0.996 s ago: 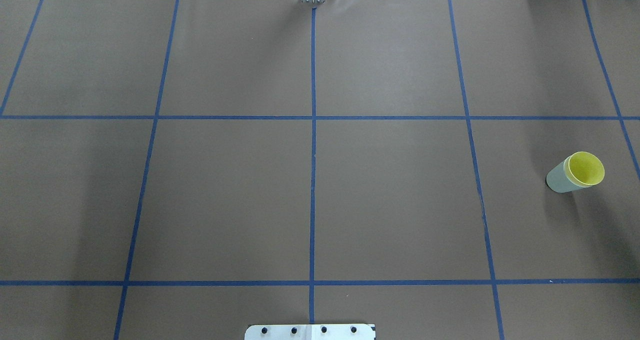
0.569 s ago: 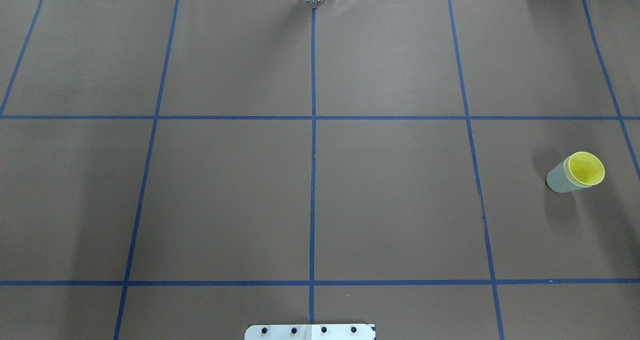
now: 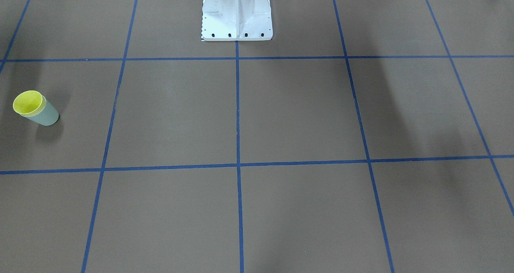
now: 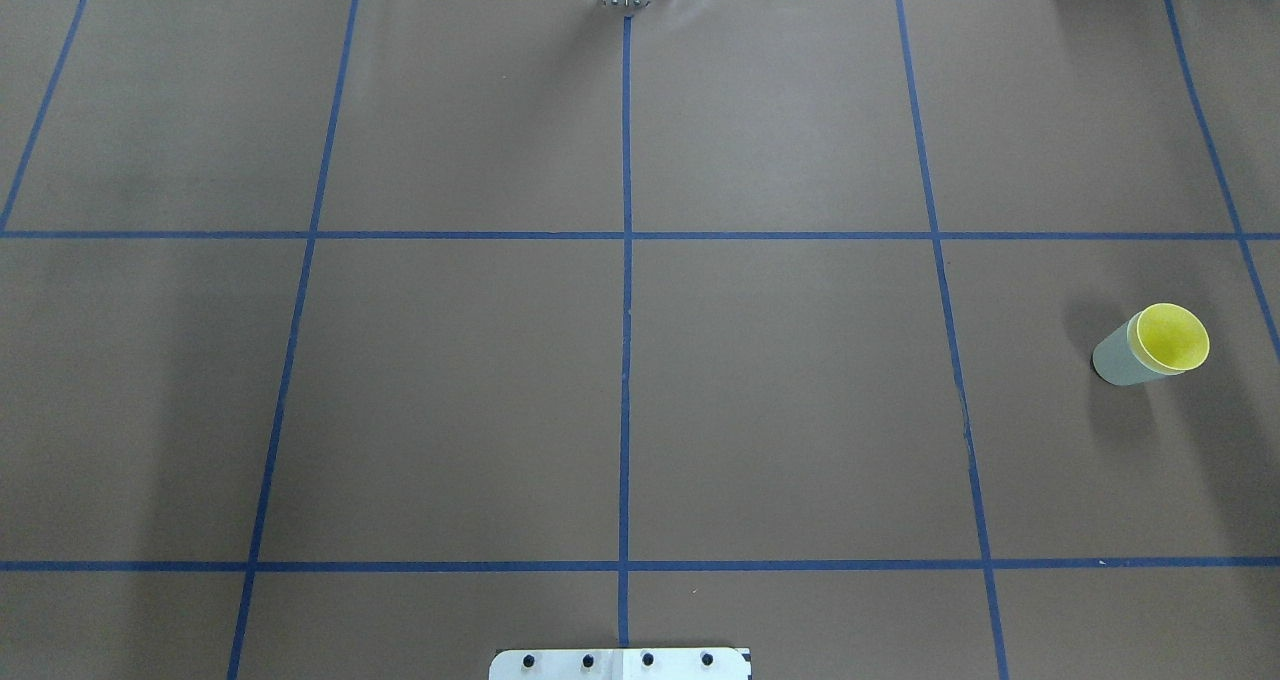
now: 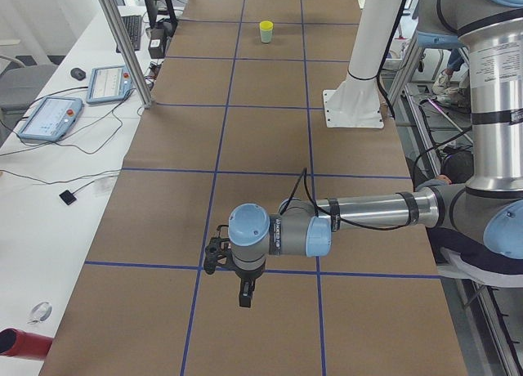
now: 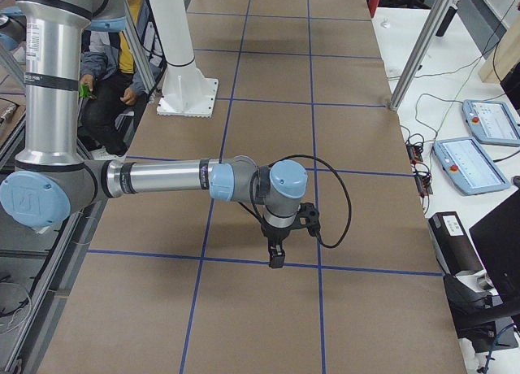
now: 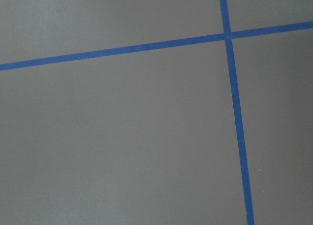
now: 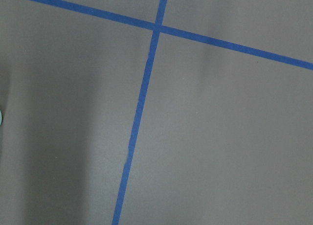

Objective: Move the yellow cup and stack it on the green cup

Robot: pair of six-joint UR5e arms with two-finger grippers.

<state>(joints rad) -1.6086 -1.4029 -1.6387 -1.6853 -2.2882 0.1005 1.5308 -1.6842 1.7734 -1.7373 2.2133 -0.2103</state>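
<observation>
The yellow cup [image 4: 1172, 338] sits nested inside the green cup [image 4: 1112, 358], upright, at the table's right side. In the front-facing view the yellow cup [image 3: 27, 102] and the green cup [image 3: 46, 114] are at the left edge. In the exterior left view the pair [image 5: 266, 31] is far off at the table's end. My left gripper [image 5: 243, 301] hangs above the table near its left end. My right gripper [image 6: 276, 262] hangs above the table, and only a sliver of the green cup shows at that view's left edge. Neither gripper touches a cup. I cannot tell if either is open or shut.
Blue tape lines divide the brown table into squares. The white robot base plate [image 4: 620, 663] stands at the near edge, and shows in the front-facing view [image 3: 237, 12]. Tablets [image 5: 49, 118] and cables lie on a side bench. A person [image 6: 106, 73] sits behind the robot.
The cups have not moved. The shadow beside them has shrunk a little.
</observation>
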